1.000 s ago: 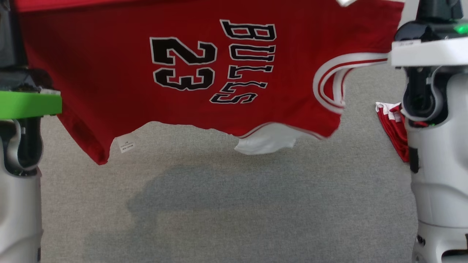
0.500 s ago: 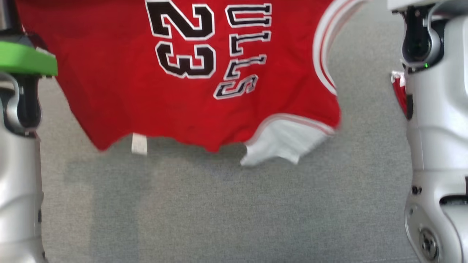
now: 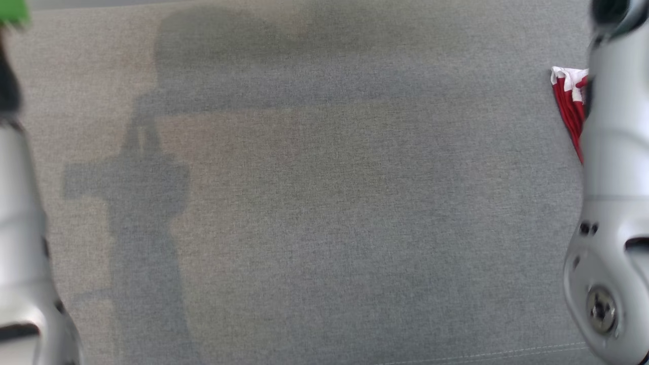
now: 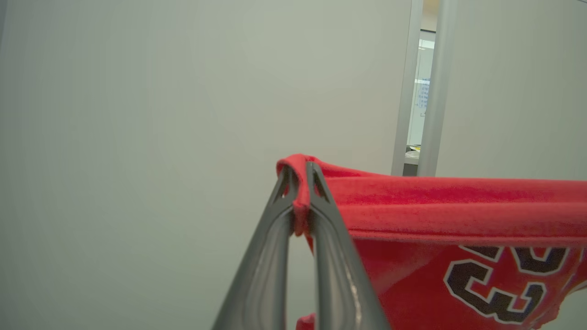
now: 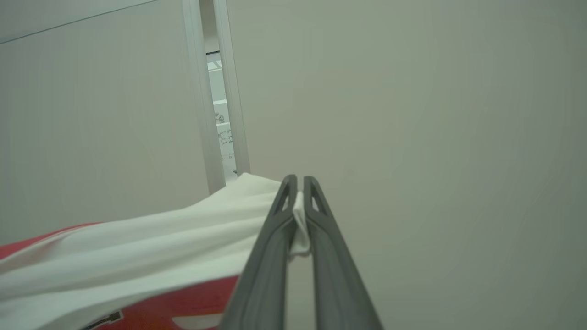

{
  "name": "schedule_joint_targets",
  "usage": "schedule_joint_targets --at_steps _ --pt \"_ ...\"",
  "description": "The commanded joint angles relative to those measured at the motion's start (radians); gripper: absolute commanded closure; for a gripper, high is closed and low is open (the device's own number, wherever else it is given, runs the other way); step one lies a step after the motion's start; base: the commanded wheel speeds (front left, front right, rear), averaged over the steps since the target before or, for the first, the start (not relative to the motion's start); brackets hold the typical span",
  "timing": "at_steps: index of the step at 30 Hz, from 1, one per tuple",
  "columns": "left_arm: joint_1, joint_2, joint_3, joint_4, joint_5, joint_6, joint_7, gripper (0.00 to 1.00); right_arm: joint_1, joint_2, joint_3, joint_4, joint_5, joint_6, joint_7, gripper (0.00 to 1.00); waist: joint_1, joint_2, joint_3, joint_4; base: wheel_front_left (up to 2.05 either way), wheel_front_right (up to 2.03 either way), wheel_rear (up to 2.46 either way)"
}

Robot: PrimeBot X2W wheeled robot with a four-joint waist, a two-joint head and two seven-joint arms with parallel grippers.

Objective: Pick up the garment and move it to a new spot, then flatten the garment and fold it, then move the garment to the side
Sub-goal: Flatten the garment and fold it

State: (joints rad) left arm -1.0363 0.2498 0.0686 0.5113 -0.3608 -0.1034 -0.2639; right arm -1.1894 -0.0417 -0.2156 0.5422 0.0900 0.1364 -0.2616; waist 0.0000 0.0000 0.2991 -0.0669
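Note:
The garment (image 4: 435,206) is a red jersey with black, white-edged numbers, hanging in the air and stretched between my two grippers. In the left wrist view my left gripper (image 4: 300,172) is shut on a bunched red edge of it, and the cloth runs off to the right. In the right wrist view my right gripper (image 5: 298,183) is shut on a white edge of the garment (image 5: 160,243), whose white and red cloth trails to the left. The head view has my pale left forearm (image 3: 20,228) and right forearm (image 3: 608,203) at the picture's sides.
Below lies a grey fabric surface (image 3: 324,228) carrying the shadows of the jersey and an arm. Another red and white cloth (image 3: 568,96) lies at its right, partly behind my right forearm. Pale walls and a narrow gap between panels (image 5: 220,114) stand ahead.
The whole head picture has shifted, so the camera has moved. The jersey that hung across its top has left it upward, and both arms run out past the top of the frame, though my grippers have gone down. Both grips hold.

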Motion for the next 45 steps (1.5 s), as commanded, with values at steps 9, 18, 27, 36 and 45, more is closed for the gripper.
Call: schedule_joint_targets --at_steps 9,18,27,36,45 --pt "0.482 -0.127 0.104 0.190 -0.032 -0.019 0.000 1.00 0.470 -0.020 0.135 0.019 0.130 -0.010 -0.004 1.00 0.0000 0.0000 -0.023 -0.027 0.00 0.00 0.00" --pt "0.755 -0.188 0.136 0.211 -0.027 -0.025 0.000 1.00 0.847 -0.018 0.197 -0.002 0.242 -0.008 -0.004 1.00 0.0000 0.0000 -0.094 -0.071 0.00 0.00 0.00" --pt "0.902 -0.191 0.118 0.155 -0.019 -0.025 0.000 1.00 1.020 -0.040 0.200 -0.022 0.280 -0.008 -0.004 1.00 0.0000 0.0000 -0.189 -0.091 0.00 0.00 0.00" --pt "1.022 -0.191 0.031 0.086 -0.079 -0.025 0.000 1.00 1.131 -0.050 0.192 -0.093 0.321 -0.008 -0.004 1.00 0.0000 0.0000 -0.222 -0.038 0.00 0.00 0.00" --pt "0.932 -0.195 -0.052 -0.004 -0.082 -0.025 0.000 1.00 1.051 -0.043 0.208 -0.127 0.330 -0.007 -0.004 1.00 0.0000 0.0000 -0.185 0.010 0.00 0.00 0.00"
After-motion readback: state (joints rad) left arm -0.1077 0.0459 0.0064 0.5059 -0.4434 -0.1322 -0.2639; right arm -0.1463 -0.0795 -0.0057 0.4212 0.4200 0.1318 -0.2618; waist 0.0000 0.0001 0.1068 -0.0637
